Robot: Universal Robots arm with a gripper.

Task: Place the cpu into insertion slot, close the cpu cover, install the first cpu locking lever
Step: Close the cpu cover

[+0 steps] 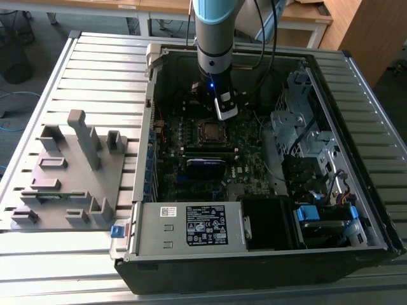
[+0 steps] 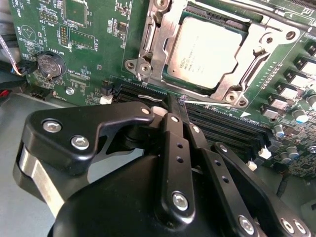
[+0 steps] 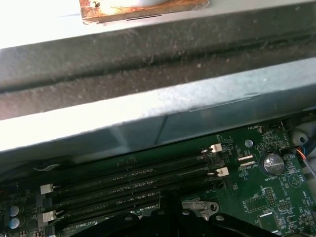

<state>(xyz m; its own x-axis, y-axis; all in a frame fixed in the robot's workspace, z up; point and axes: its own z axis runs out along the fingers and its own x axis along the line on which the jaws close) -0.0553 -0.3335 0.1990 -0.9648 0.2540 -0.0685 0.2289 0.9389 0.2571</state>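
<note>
Jaws are pinched together at the thin silver locking lever (image 2: 212, 103), dull grey square cpu (image 2: 205, 52) already under its closed silvery cover (image 2: 162, 35), and latching looks to need a steady press.

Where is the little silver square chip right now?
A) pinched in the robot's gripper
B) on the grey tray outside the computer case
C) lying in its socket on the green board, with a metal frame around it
C: in the second wrist view the flat silver-grey square cpu lies on the green circuit board, framed by the thin silvery metal cpu cover, apart from the black gripper.
</note>
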